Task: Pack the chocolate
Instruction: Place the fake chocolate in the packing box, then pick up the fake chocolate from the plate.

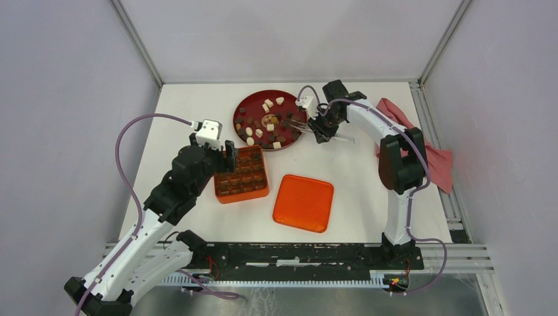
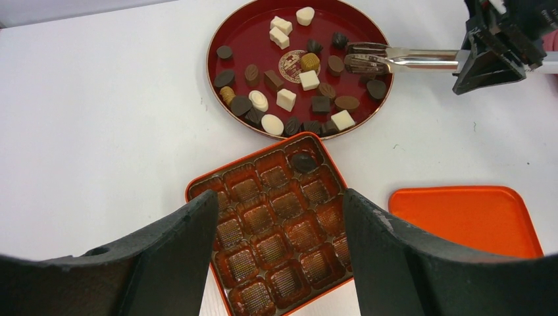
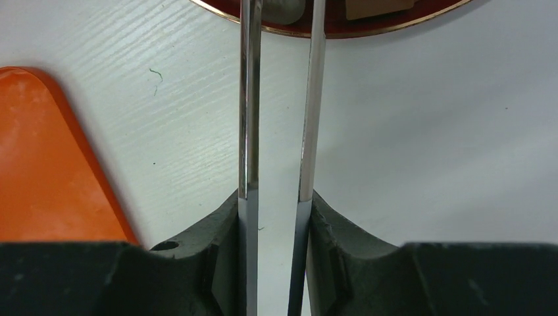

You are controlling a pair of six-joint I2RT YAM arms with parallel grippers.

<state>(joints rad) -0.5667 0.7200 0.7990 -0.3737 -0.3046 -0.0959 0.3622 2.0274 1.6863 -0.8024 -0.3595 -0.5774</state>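
Chocolate [image 2: 286,99] pieces, dark and cream, lie scattered on the red plate [image 2: 247,29]. One dark piece sits in the orange box [image 1: 241,195] just in front of the plate, in a corner cell on the plate's side. The right claw [image 3: 275,204] is clamped on tongs [image 2: 421,59] whose tips are over the plate's right part. The left claw [image 2: 279,197] hangs wide open above the box, holding nothing.
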